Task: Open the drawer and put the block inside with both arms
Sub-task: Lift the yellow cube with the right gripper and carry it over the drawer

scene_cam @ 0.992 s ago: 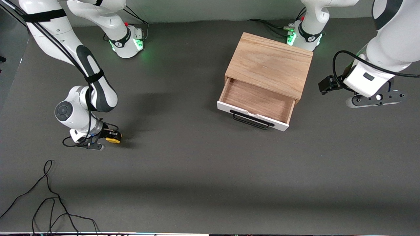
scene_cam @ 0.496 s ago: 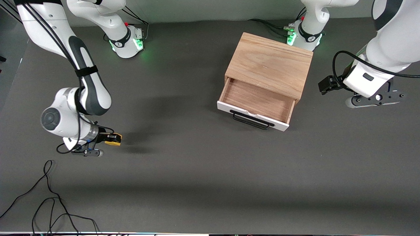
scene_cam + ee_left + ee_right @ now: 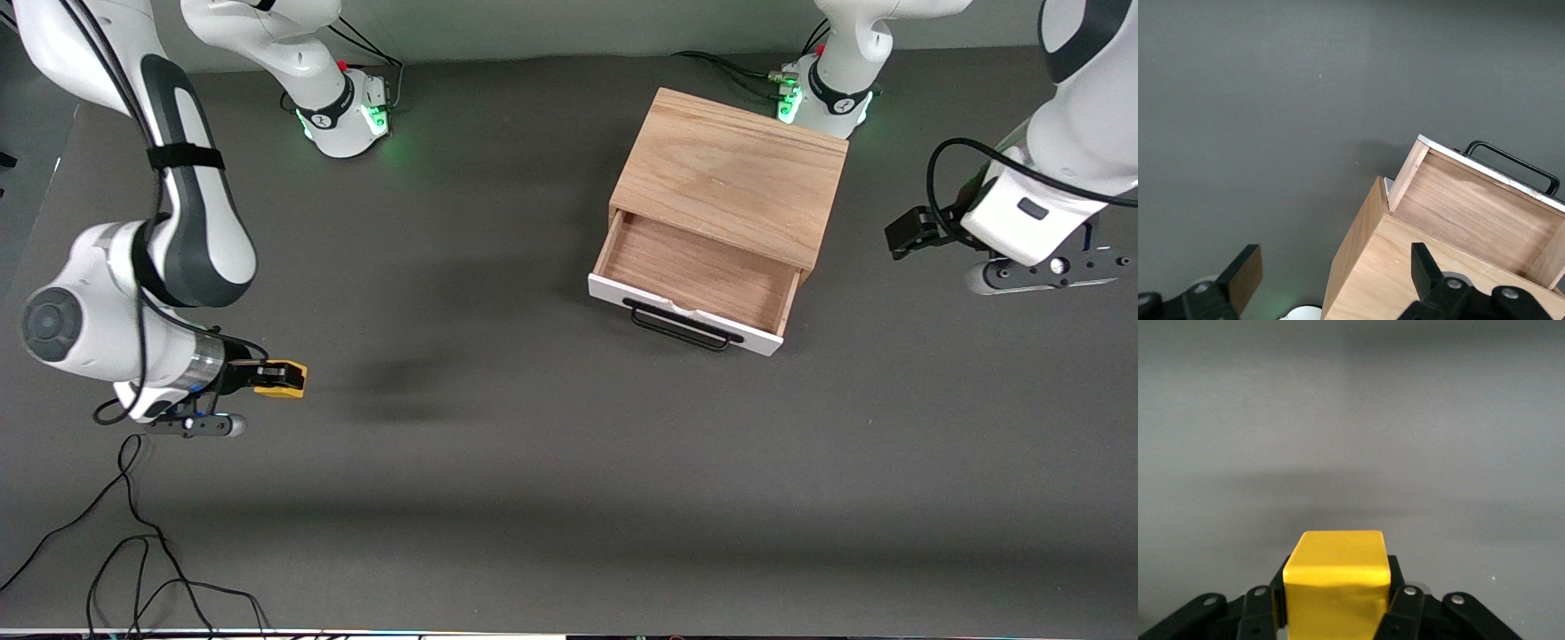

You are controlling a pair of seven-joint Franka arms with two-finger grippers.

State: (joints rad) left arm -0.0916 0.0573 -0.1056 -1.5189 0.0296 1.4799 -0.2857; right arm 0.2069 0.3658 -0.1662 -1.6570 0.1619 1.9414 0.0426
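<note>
The small yellow block (image 3: 284,377) hangs above the bare table at the right arm's end, with my right gripper (image 3: 277,378) shut on it. In the right wrist view the block (image 3: 1337,577) fills the gap between the black fingers (image 3: 1399,607). The drawer (image 3: 693,271) of the oak cabinet (image 3: 729,173) stands pulled out and empty, its white front and black handle (image 3: 680,327) facing the front camera. My left gripper (image 3: 1040,269) hovers beside the cabinet at the left arm's end, open with nothing in it. The left wrist view shows its fingers (image 3: 1245,270) wide apart above the cabinet's edge (image 3: 1358,253) and the drawer (image 3: 1478,213).
Black cables (image 3: 133,533) lie loose on the table near the front camera at the right arm's end. The two green-lit bases (image 3: 342,116) (image 3: 822,93) stand along the robots' edge, one close to the cabinet.
The right arm has risen with the block and drawn it toward its own end of the table. The left arm has shifted slightly away from the cabinet.
</note>
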